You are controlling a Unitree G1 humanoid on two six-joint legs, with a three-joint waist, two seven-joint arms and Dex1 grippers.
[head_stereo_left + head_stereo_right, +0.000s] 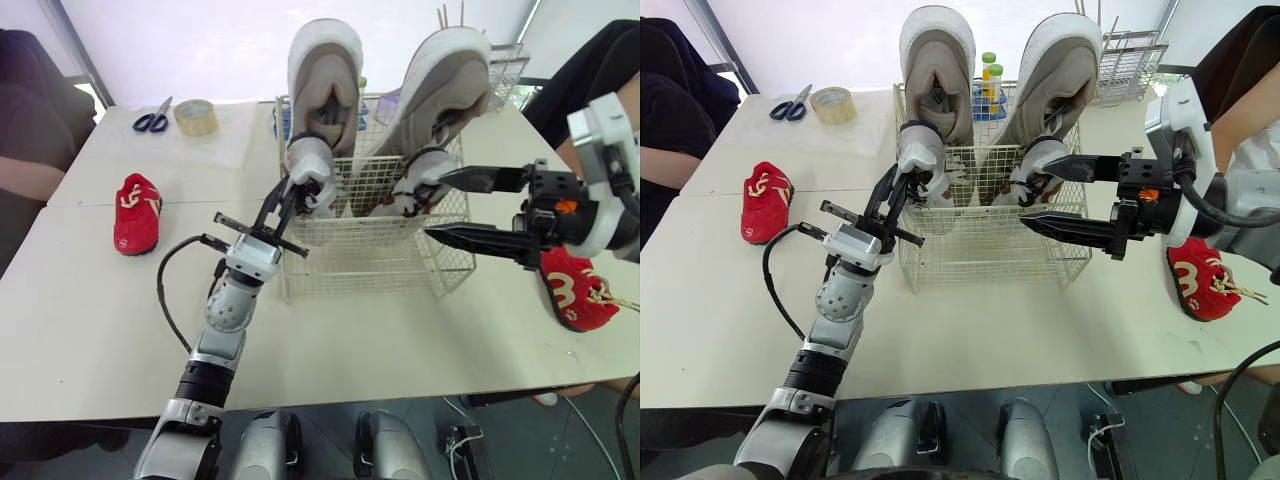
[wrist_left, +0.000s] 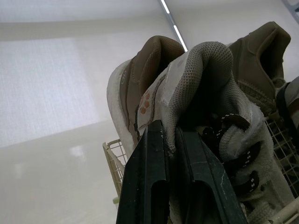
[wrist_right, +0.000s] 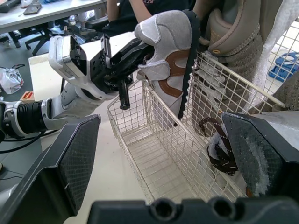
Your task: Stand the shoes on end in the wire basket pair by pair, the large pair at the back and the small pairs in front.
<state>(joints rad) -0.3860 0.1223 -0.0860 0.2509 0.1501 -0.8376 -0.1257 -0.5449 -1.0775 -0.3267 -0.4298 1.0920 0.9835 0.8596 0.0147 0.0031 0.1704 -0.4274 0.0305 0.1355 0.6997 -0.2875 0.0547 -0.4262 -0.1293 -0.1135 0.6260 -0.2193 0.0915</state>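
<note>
A white wire basket (image 1: 370, 265) stands mid-table. Two large beige shoes (image 1: 325, 70) (image 1: 445, 80) stand on end at its back. My left gripper (image 1: 292, 200) is shut on the collar of a small grey shoe (image 1: 312, 165), holding it at the left of the basket's middle row; the pinch shows in the left wrist view (image 2: 169, 133). A second small grey shoe (image 1: 420, 182) stands at the right of the basket's middle row. My right gripper (image 1: 433, 204) is open beside that shoe, over the basket's right front, holding nothing. One red shoe (image 1: 137, 212) lies at the left, another (image 1: 575, 290) at the right.
Scissors (image 1: 152, 120) and a tape roll (image 1: 196, 116) lie at the back left. A second wire rack (image 1: 508, 65) and small bottles (image 1: 990, 75) stand behind the basket. A person sits at the left (image 1: 30, 130) and another at the right (image 1: 590, 60).
</note>
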